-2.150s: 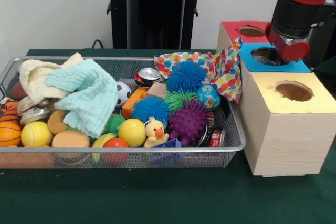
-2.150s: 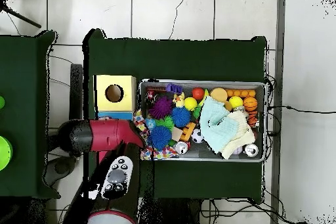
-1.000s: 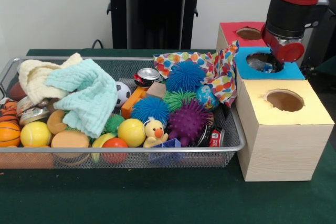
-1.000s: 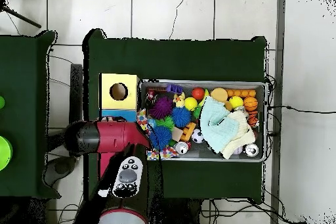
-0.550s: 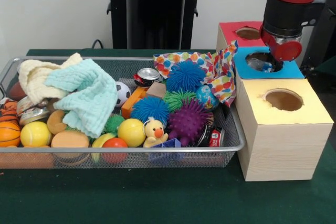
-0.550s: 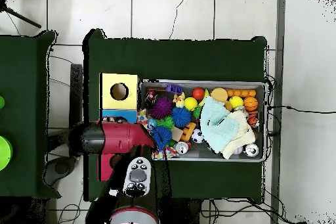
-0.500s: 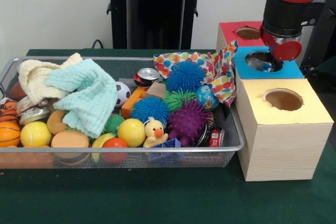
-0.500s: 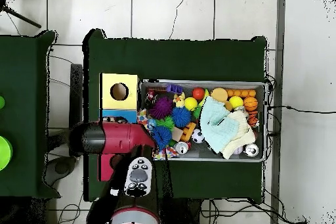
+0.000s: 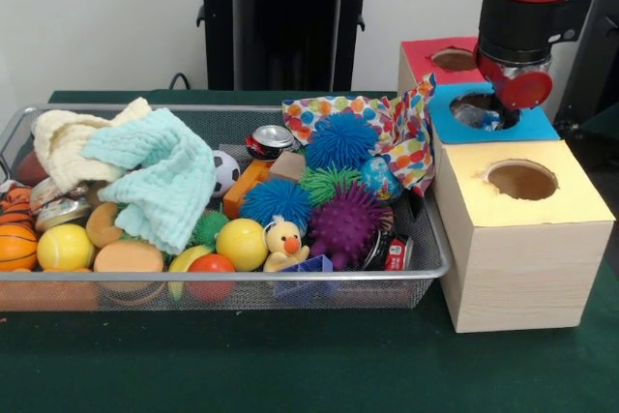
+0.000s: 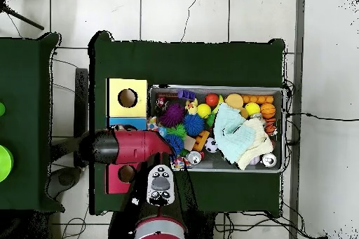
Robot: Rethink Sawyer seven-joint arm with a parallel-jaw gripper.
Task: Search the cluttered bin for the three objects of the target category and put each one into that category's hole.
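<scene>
The red and black robot arm (image 9: 517,7) stands over the blue-topped box hole (image 9: 484,109), its round red end cap just above the hole's far rim. The gripper's tips are hidden behind the arm's end, so whether it is released or clenched cannot be told. A crumpled shiny object (image 9: 481,117) lies inside the blue hole.

The three wooden boxes stand in a row touching the wire mesh bin (image 9: 426,268) at its right end: the yellow-topped box (image 9: 527,229) nearest the camera, the blue-topped one in the middle, the red-topped box (image 9: 435,57) farthest. A polka-dot cloth (image 9: 411,132) drapes over the bin's edge against the blue box. Bare green table (image 9: 290,365) lies open in front of the bin.

The bin holds spiky rubber balls, blue (image 9: 343,139) and purple (image 9: 345,224), a pale green towel (image 9: 160,176), a yellow duck (image 9: 285,242) and a crushed can (image 9: 272,141).

Compared with two seconds earlier, the arm has shifted left in the front view, and the boxes sit closer against the bin. In the overhead view the arm (image 10: 123,146) has moved toward the bin.
</scene>
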